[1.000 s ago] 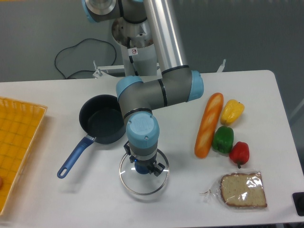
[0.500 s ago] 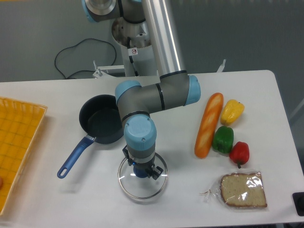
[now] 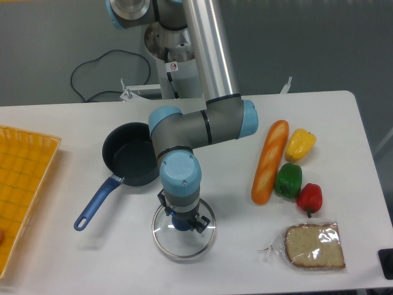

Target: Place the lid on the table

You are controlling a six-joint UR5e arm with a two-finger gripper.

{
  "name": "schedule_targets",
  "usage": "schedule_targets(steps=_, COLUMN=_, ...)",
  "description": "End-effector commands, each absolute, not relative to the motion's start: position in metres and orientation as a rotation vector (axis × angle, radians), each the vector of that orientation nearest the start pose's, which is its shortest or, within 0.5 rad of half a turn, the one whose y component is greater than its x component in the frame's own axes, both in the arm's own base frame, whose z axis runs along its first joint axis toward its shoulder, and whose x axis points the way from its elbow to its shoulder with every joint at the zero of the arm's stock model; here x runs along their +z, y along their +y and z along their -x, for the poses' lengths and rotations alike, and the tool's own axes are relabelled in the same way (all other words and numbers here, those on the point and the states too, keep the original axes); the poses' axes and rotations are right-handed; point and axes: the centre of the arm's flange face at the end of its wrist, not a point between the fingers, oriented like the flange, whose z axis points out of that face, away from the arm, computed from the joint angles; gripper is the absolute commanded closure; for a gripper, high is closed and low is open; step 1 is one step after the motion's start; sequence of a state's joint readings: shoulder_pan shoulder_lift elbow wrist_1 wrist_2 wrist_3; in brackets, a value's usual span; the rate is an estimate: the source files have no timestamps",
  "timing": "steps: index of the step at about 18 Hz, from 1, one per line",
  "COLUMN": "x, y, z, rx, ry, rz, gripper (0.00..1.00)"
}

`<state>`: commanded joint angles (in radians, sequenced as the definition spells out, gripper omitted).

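- I see the pan (image 3: pixel 132 161) at 11 o'clock of the lid (image 3: pixel 183 235), the baguette (image 3: pixel 269 161) at 2 and the bagged bread (image 3: pixel 313 245) at 3.
- The clear, silver-rimmed lid sits low over the white table (image 3: pixel 67 129).
- My gripper (image 3: pixel 182 220) is clamped on its blue knob.
- Bare tabletop lies around the lid, out to the near edge.
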<state>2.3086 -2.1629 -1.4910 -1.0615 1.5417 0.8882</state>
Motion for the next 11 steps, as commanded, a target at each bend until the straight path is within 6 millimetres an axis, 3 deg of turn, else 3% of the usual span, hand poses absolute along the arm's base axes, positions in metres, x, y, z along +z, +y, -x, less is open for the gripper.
schedule_targets(steps=11, x=0.2182, y=0.5953, z=0.3527, rx=-0.045, ry=0.218, rz=3.119, gripper=0.55)
